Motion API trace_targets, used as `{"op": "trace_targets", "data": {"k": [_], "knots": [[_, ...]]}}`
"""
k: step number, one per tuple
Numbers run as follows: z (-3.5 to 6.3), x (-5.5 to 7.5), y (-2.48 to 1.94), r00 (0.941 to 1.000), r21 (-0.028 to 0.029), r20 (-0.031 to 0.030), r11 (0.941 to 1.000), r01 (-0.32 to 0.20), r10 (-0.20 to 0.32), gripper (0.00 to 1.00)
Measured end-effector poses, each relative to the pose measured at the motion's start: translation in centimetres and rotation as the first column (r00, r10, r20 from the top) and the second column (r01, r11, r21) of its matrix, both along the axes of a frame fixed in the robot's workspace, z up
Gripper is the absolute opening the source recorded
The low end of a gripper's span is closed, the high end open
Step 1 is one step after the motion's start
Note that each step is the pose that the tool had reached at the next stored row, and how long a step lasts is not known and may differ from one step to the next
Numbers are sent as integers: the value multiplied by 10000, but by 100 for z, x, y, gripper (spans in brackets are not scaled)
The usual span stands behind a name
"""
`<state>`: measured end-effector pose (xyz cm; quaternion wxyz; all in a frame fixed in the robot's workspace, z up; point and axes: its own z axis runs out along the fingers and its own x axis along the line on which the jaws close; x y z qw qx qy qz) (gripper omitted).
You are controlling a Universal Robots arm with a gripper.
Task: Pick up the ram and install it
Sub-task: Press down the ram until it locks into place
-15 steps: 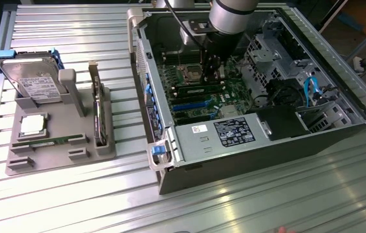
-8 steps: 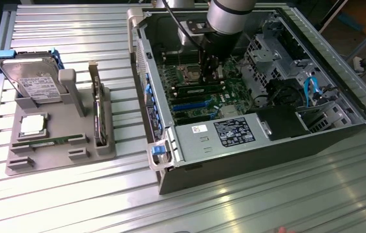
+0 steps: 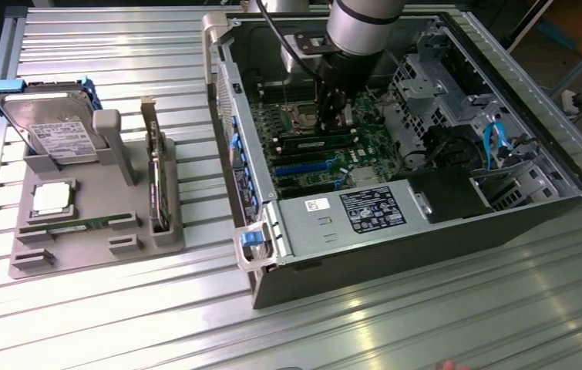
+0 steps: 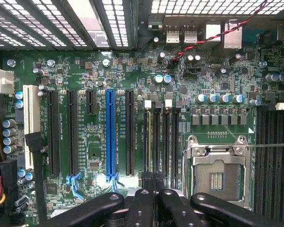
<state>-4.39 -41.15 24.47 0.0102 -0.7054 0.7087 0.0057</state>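
Claw is down inside the open computer case, fingers pressed together, tips just above the memory slots beside the bare processor socket. The wrist view shows the claw closed, and one of the slots holds a green memory stick. Nothing is pinched between the tips. A green stick that reads as the ram stands on its long edge in the near part of the grey holder tray, well apart from the case, on the exterior view's left. Judged handling: light, stiff, thin board; fragile at the chips and contact edge. Best taken by the two long faces near mid-length or by the short ends, kept square to the slot. The tray also carries a hard drive standing at the far end, a processor chip and an upright expansion card. The counter is ribbed metal, shiny and flat. Room inside the case is tight, with cables and drive cage close by.
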Motion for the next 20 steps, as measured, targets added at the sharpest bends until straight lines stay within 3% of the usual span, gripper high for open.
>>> {"op": "trace_targets", "data": {"k": [20], "knots": [[-60, -5, -2, 10000, 0, 0, 10000, 1, -1, 11]]}}
